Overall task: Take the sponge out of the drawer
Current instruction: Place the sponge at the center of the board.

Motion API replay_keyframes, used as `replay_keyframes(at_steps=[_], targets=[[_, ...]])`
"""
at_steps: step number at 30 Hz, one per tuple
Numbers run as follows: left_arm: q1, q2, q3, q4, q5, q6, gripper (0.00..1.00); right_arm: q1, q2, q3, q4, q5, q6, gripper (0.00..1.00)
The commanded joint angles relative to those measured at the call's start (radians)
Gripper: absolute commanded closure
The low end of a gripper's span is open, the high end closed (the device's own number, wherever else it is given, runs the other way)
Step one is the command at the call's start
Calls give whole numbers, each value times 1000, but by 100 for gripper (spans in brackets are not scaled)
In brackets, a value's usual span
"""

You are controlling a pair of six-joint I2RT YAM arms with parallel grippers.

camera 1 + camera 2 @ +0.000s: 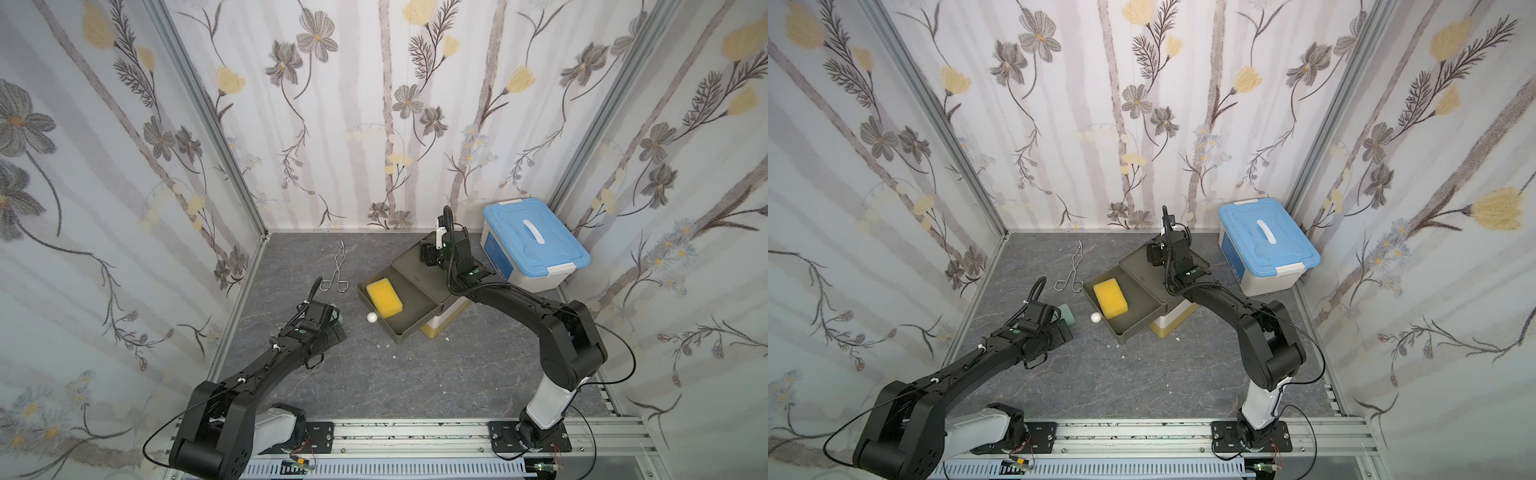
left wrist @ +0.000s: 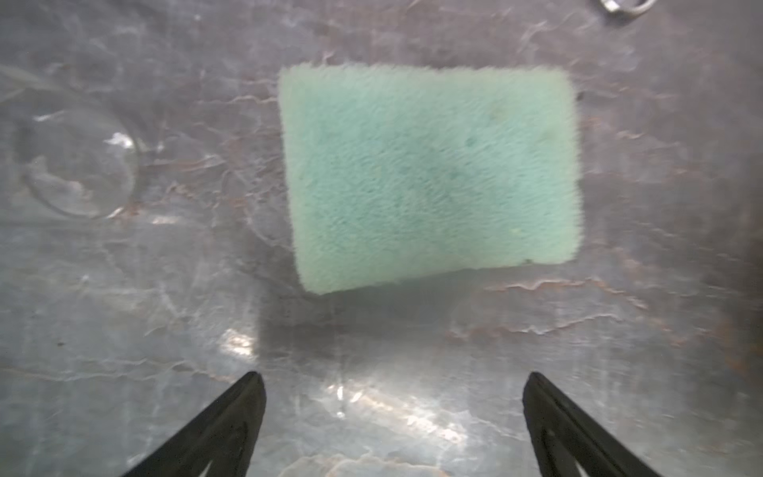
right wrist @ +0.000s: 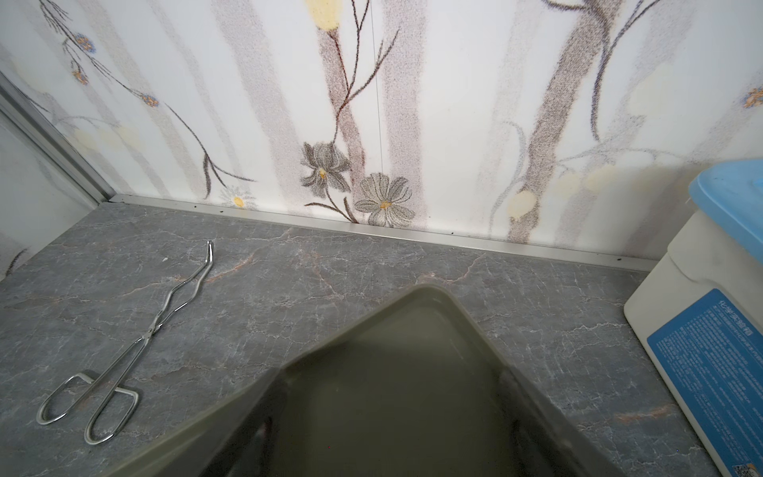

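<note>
Sponge (image 1: pixel 1068 314) — green — half hidden beneath left tool (image 2: pixel 393 376).

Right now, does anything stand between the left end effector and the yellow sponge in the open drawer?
Only the drawer's front wall with its white knob faces the open left end effector. The yellow sponge lies uncovered, so from above nothing visible blocks it.

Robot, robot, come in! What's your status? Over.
Left gripper fingers open, above green sponge on table. Right gripper over cabinet top, fingers apart. Yellow sponge in open drawer, nothing covering it.
</note>
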State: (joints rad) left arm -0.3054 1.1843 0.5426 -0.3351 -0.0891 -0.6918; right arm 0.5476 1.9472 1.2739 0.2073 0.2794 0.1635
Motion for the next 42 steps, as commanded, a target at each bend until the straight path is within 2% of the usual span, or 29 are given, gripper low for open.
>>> replay_keyframes(at_steps=[1,9,16,25,35,42], targets=[[0,-22,11,67,46,-21,0,-7,40,-21,-313,-47,100,18],[0,39,5,98,69,-58,0,-9,38,-24,-312,-46,103,18],[6,72,14,109,37,-54,0,-8,36,-25,-313,-44,103,18],[67,134,11,179,92,-20,0,-11,39,-25,-321,-40,108,18],[110,121,9,222,68,14,0,-10,45,-19,-335,-29,113,18],[163,168,18,339,131,72,0,-10,50,-10,-349,-21,113,18]])
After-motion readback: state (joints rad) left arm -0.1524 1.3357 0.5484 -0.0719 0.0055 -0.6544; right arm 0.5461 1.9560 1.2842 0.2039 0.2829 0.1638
